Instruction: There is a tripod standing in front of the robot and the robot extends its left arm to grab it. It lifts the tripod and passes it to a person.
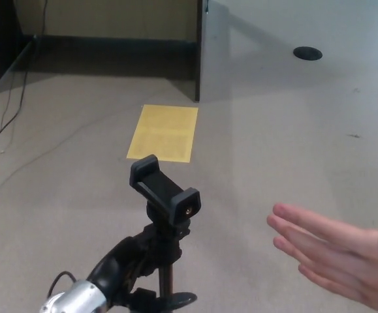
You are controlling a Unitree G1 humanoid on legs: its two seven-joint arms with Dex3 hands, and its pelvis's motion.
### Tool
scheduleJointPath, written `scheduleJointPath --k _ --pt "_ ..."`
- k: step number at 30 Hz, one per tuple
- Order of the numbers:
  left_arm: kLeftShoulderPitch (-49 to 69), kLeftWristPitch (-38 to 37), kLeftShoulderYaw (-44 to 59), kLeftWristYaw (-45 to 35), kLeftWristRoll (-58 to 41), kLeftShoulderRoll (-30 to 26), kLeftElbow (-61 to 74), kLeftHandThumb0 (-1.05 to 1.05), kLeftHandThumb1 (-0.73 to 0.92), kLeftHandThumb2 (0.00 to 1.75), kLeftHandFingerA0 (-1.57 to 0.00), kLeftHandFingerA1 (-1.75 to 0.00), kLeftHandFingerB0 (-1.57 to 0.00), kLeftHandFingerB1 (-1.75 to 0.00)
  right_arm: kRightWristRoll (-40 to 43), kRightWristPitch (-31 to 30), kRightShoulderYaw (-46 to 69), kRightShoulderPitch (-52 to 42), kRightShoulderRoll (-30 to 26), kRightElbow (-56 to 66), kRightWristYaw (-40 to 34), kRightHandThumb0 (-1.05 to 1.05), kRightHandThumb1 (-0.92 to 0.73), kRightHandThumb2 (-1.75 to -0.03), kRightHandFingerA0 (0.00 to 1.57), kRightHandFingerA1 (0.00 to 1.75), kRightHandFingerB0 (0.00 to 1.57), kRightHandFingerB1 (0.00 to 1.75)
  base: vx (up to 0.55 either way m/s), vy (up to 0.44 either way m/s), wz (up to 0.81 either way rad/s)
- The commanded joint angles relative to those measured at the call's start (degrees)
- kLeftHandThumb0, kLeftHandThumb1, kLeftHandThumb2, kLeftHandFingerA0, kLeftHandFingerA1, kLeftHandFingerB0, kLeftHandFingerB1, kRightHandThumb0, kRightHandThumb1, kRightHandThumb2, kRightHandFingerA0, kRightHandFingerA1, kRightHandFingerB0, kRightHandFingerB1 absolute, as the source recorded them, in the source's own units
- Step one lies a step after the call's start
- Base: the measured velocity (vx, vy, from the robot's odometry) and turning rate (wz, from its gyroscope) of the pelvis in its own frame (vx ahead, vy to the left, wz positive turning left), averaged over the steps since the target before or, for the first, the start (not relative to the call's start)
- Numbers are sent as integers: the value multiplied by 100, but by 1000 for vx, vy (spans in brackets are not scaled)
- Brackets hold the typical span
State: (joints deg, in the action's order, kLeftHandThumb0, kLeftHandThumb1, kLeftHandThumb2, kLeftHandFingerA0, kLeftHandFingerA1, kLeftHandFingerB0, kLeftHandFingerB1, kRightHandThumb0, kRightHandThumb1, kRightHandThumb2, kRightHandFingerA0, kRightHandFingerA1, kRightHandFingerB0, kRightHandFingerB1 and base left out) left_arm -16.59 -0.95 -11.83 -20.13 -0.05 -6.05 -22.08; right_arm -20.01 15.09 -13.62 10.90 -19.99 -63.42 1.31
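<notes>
Fingers of the left hand (131, 268) are still open at the tripod (166, 215); person's hand (335, 254) waits nearby, yellow sheet (163, 132) beyond.

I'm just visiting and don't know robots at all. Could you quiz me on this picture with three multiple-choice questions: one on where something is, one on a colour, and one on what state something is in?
1. Where does the person's hand come into the picture?
A. from the lower right
B. from the top left
C. from behind the dark panel

2. What colour is the flat sheet on the floor beyond the tripod?
A. blue
B. yellow
C. red

3. What is the robot's left hand doing?
A. lying flat on the floor
B. holding the yellow sheet
C. at the tripod's pole, just under the phone clamp

Answers:
1. A: the outstretched fingers reach in from the lower right edge.
2. B: the sheet is plainly yellow against the grey floor.
3. C: the black hand sits against the pole below the clamp, though its grip has not yet closed.
</notes>
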Motion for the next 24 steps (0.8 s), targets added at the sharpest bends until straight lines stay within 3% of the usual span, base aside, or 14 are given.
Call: scheduleJointPath --k 1,2,5,6,7,8,10,11,14,18,19,20,21,24 --pt "-342 268 49 286 214 90 -473 -58 37 67 -15 -41 -6 -23 18 74 4 -51 -3 62 43 -36 -67 -60 69 53 27 30 0 0 0" --pt "-438 369 97 403 211 159 -573 -30 17 79 -3 -48 0 -47 36 99 17 -43 -5 55 63 -36 -67 -60 68 51 27 30 0 0 0" --pt "-665 456 264 618 166 337 -930 -31 17 80 -3 -47 0 -47 57 83 35 -28 -14 93 118 -37 -67 -60 67 52 26 30 0 0 0" --pt "-734 400 297 701 206 377 -1080 -31 19 81 -4 -47 0 -47 85 61 56 -27 -10 116 157 -28 -49 -96 57 68 11 47 0 0 0" --pt "-787 347 315 745 235 398 -1203 -31 19 81 -4 -47 0 -47 97 41 69 -27 -7 132 175 -28 -49 -96 57 68 11 47 0 0 0" --pt "-836 248 361 754 221 426 -1352 -31 20 81 -3 -47 0 -47 99 17 75 -11 -4 141 198 -37 -68 -60 64 48 26 30 0 0 0" --pt "-898 238 414 837 224 493 -1517 -30 24 83 -3 -47 0 -47 79 -48 71 -1 4 165 193 -36 -67 -61 63 45 25 30 0 0 0" --pt "-923 213 433 894 243 531 -1598 -60 40 67 -24 -42 -8 -30 82 -57 79 -2 10 170 189 -36 -67 -61 63 45 26 30 0 0 0" --pt "-989 121 411 1039 364 570 -1768 -60 41 69 -27 -43 -7 -33 75 -95 85 51 28 123 194 -37 -67 -61 61 42 26 30 0 0 0" --pt "-906 -118 450 1185 339 714 -1742 -27 75 63 -84 -48 -39 -34 57 -50 79 63 11 151 167 -37 -67 -61 65 45 26 30 0 0 0" --pt "-903 -224 421 1201 384 711 -1768 -27 75 63 -84 -48 -39 -34 51 -69 73 75 6 156 182 -37 -67 -61 65 45 26 30 0 0 0" --pt "-898 -412 360 1128 428 686 -1831 -19 81 64 -93 -52 -54 -39 30 -85 58 82 -16 173 192 -28 -50 -97 57 68 10 46 0 0 0" --pt "-840 -409 323 1111 439 707 -1741 -10 85 65 -101 -60 -78 -50 12 -101 45 91 -22 166 185 -36 -68 -62 63 42 25 30 0 0 0" --pt "-808 -473 300 1090 457 716 -1702 -8 85 65 -100 -66 -82 -55 -2 -128 38 110 -27 166 175 -37 -68 -62 63 43 25 30 0 0 0"
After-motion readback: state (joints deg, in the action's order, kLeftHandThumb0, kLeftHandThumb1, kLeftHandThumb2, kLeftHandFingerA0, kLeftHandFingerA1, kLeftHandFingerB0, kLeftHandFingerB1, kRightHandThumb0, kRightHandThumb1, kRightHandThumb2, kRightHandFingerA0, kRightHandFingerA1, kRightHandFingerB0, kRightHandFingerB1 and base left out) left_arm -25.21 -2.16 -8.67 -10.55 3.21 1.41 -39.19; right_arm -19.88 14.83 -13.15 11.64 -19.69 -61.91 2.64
